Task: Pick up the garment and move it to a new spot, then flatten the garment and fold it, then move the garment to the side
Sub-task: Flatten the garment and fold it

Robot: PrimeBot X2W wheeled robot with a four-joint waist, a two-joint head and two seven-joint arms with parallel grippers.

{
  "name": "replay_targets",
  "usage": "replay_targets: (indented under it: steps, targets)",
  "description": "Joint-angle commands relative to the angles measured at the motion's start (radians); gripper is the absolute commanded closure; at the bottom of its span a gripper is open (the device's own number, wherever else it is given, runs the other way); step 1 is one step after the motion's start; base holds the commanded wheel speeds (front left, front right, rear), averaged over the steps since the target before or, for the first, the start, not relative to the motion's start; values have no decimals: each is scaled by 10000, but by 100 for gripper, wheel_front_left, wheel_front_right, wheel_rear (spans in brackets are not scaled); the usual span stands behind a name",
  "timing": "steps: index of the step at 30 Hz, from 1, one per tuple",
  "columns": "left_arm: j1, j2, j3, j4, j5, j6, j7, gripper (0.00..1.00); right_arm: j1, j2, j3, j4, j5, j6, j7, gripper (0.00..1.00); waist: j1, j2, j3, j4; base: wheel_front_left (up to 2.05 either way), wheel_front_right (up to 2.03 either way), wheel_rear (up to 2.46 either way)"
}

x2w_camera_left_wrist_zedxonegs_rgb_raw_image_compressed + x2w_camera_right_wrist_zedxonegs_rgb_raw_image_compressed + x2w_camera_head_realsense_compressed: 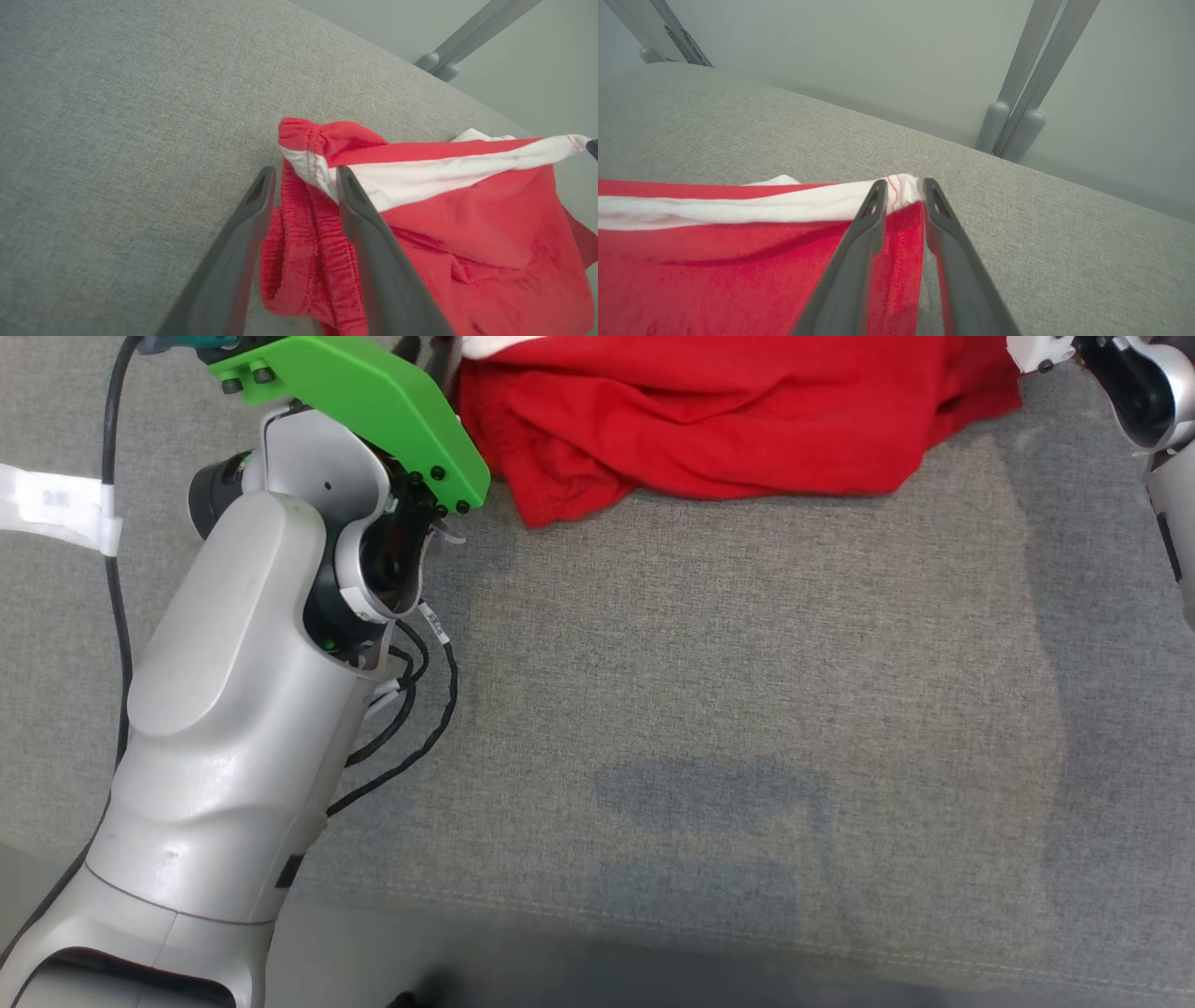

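The garment (728,420) is red cloth with a white band, lying bunched at the far edge of the head view. In the left wrist view my left gripper (306,175) stands open over the garment (467,233), its gathered red waistband lying in the gap between the fingers. My right gripper (903,186) is open too, a little less wide, with the white-hemmed corner of the garment (714,270) between its tips. The white band runs fairly straight from one gripper to the other. From the head camera, my left gripper's fingers show right at the top edge, and only the right gripper's are out of view.
Everything rests on a grey fabric surface (709,709). My left forearm with its green mount (355,401) and black cables fills the left side; my right wrist (1148,392) sits at the top right. Grey metal frame legs (1017,116) stand beyond the far edge.
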Motion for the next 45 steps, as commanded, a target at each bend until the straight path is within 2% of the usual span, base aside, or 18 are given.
replay_targets:
  steps: [1, 7, 14, 17, 24, 25, 33, 40, 45]
  targets:
    - [-173, -9, 16, 29, 92, -69, -95, 0, -201, -9, -71, 55, -1, -15, -135, 0, -1, 0, 8, 8, 0, 0, 0]
    - [-172, 112, -52, 280, 397, -560, -946, 0, -198, 229, -429, 488, -253, -15, -1250, 0, -1, 0, -190, 43, 0, 0, 0]
    - [921, 568, -446, 30, 1001, -1052, -2134, 0, 882, 398, -1103, 388, -275, -15, -2100, 0, -1, 0, -1034, -68, 0, 0, 0]
    - [1632, 747, -657, -193, 1254, -1083, -2607, 0, 1641, 504, -1395, 200, -318, -14, -2253, 0, -1, 0, -1476, -159, 0, 0, 0]
    - [3141, 891, -1248, -595, 1785, -849, -3407, 0, 3392, 829, -2012, -104, -616, -14, -2213, 0, -1, 0, -2311, -396, 0, 0, 0]
    - [3428, 1005, -1450, -661, 2106, -794, -3772, 0, 3805, 992, -2254, -23, -698, -14, -2188, 0, -1, 0, -2527, -432, 0, 0, 0]
    - [5199, 666, -1174, -1279, 2363, -502, -5880, 0, 4962, 1830, -3273, 609, -856, -14, -2662, 0, -1, 0, -3364, -292, 0, 0, 0]
    - [6799, 422, -360, -2529, 3544, -585, -6094, 0, 4852, 2197, -3916, 1139, -1008, -14, -2884, 0, -1, 0, -3447, -37, 0, 0, 0]
    - [7955, -50, 365, -3294, 4565, -988, -6096, 0, 4359, 2196, -4560, 1741, -1411, -14, -2752, 0, -1, 0, -3245, 272, 0, 0, 0]
